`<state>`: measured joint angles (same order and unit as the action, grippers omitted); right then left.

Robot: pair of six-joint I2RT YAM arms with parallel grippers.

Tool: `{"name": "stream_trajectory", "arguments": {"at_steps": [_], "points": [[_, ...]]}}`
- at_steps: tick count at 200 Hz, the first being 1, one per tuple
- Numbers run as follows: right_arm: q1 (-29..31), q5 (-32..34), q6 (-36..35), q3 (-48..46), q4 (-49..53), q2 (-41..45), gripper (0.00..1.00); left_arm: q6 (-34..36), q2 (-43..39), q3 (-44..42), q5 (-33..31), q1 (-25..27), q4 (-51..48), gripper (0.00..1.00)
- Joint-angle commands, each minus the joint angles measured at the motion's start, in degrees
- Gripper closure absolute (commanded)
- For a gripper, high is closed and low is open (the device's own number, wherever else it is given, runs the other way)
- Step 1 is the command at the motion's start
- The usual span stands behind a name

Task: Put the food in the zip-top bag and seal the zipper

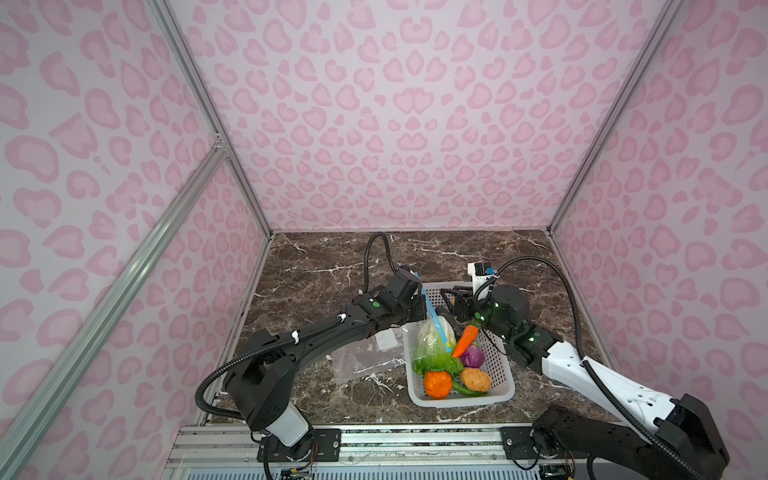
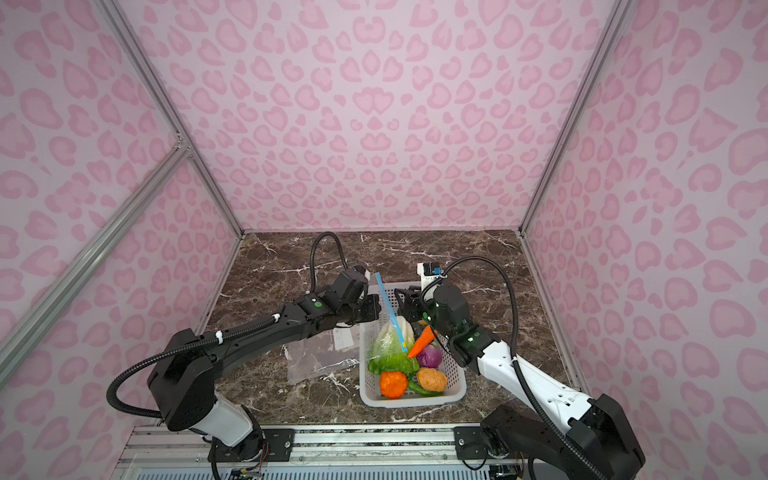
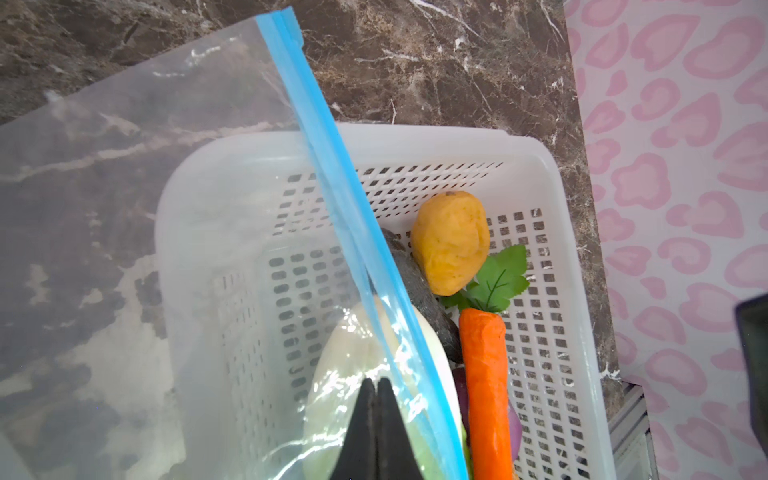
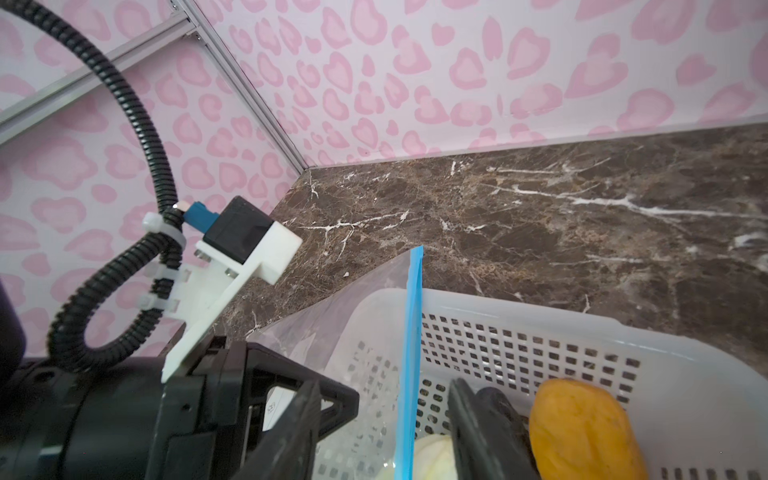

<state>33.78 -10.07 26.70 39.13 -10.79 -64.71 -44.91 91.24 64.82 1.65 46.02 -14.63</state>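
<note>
— Over the left side of the white basket (image 1: 457, 401), what holds the zip-top bag (image 3: 145, 166) up?
— The left gripper (image 3: 376, 384). Its fingers are pressed together on the clear film just beside the blue zipper (image 3: 332, 166). The bag's lower part trails onto the marble table (image 1: 316, 270).
— And the right gripper (image 4: 384, 390)?
— Spread, with the zipper strip still ahead of its fingertips.
— Where's the food?
— In the basket: carrot (image 1: 465, 340), purple onion (image 1: 473, 356), orange fruit (image 1: 437, 383) and the front potato (image 1: 476, 379). The far potato (image 3: 451, 241) sits beside the dark cucumber (image 3: 419, 291). The cabbage (image 1: 432, 336) shows through the film; inside the bag or behind it, I cannot tell.
</note>
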Motion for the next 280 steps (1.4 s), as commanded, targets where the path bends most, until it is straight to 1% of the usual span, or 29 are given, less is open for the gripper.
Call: {"name": "stream_trajectory", "arguments": {"at_steps": [1,24,46,65,85,126,150,174,205,230,259,280], "points": [[-2.5,-7.69,3.78,0.77,3.85,-3.29,0.53,0.3,-1.17,-0.82,0.06,-0.09,1.92,0.97],[-5.08,-14.05,4.67,2.2,5.46,-8.33,0.6,0.87,-2.31,-1.22,-0.5,-0.13,1.07,0.97],[-5.26,-14.81,3.87,3.08,5.93,-12.84,0.68,1.79,-4.88,-1.92,-2.17,-0.12,-0.08,0.97],[-5.37,-15.03,2.94,3.45,5.72,-15.56,0.69,2.69,-7.1,-2.56,-3.83,-0.32,-1.28,0.97],[-5.38,-15.77,1.85,3.82,4.86,-17.9,0.68,3.16,-8.06,-3.62,-5.47,-0.76,-2.61,0.97],[-5.64,-14.9,-1.22,4.23,4.38,-20.63,0.65,1.93,-8.14,-7.26,-5.38,-2.42,-2.52,0.97],[-5.75,-17.22,-2.17,5.26,3.22,-22.43,0.65,1.88,-7.05,-7.69,-5.16,-2.51,-2.38,0.97],[-5.75,-21.94,-1.49,4.95,0.16,-23.12,0.63,1.93,-6.21,-7.47,-4.97,-2.52,-2.07,0.97],[-5.78,-25.21,-0.79,3.39,-2.49,-21.58,0.59,2.18,-5.53,-7.2,-5.06,-2.54,-1.71,0.97],[-5.74,-27.03,0.35,2.81,-3.75,-21.5,0.57,2.45,-4.98,-6.97,-4.76,-2.55,-1.63,0.97],[-5.81,-27.6,0.83,2.83,-5.05,-23.29,0.53,2.19,-4.85,-7.29,-4.54,-2.52,-1.04,0.97],[-5.75,-28.94,2.23,3.03,-7.76,-24.71,0.53,1.93,-4.47,-7.22,-4.19,-2.58,-0.66,0.97]]}}
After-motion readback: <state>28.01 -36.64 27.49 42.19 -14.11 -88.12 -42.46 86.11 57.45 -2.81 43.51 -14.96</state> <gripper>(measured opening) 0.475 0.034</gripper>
